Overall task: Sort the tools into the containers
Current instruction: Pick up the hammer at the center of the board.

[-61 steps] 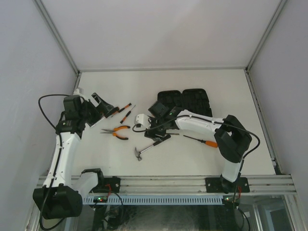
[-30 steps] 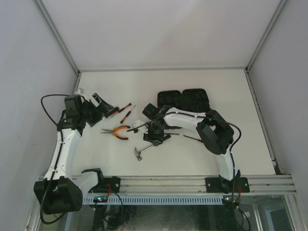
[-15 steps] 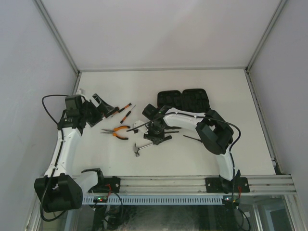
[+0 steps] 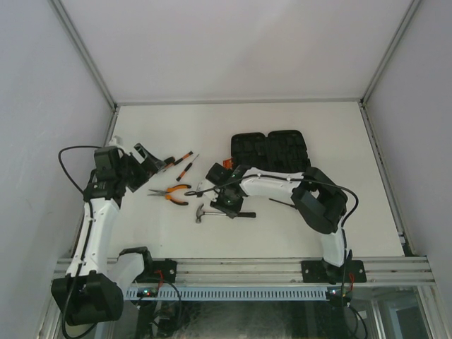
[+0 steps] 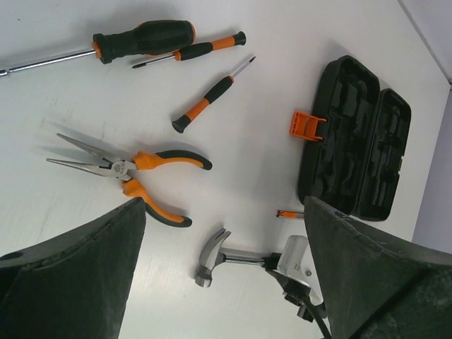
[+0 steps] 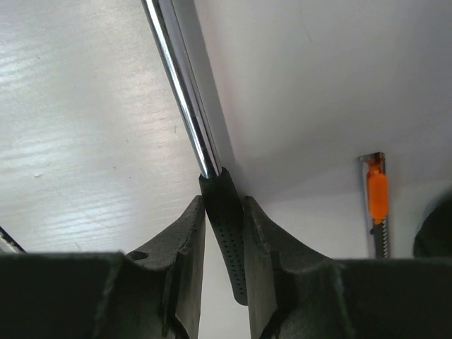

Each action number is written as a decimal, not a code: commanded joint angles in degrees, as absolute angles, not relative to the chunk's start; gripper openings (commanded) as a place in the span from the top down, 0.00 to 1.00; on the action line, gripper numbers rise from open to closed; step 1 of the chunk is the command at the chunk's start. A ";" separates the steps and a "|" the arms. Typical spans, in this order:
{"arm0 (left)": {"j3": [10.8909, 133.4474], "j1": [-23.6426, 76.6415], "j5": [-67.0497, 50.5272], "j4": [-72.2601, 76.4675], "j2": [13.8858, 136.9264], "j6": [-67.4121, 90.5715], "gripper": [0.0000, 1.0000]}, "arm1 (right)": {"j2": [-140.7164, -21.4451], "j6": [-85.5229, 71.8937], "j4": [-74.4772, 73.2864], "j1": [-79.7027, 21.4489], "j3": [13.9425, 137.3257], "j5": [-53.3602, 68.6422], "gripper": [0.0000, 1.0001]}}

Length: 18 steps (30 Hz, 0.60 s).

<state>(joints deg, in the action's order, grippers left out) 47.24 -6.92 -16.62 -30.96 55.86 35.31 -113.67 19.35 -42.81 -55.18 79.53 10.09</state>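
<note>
Your right hand (image 6: 224,215) is closed on the hammer (image 4: 212,212), pinching the black grip right where the steel shaft enters it (a hold close to the head end, probably so the heavy head won't swing the tool round). The hammer is still resting on the table (image 4: 282,120). It lies in front of the open case (image 4: 272,150), short of the moulded slots, so the carry is yet to come. Your left hand (image 4: 152,157) hangs wide open above the pliers (image 5: 134,173) and screwdrivers (image 5: 208,102), holding nothing; it looks placed there for the next pick. Mind the lone screwdriver (image 6: 378,194) just beside your right hand.
</note>
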 commanded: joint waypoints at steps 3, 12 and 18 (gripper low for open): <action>45.11 -6.63 -14.56 -31.72 50.61 33.84 0.04 | -107.21 2.41 -35.69 -56.14 73.44 5.70 0.98; 42.18 -3.38 -13.30 -29.15 51.36 35.14 0.04 | -104.59 -13.06 -31.58 -56.10 67.46 3.34 0.90; 42.69 -2.81 -12.60 -28.63 53.18 35.42 0.04 | -105.17 -10.74 -32.38 -56.88 67.44 1.98 0.76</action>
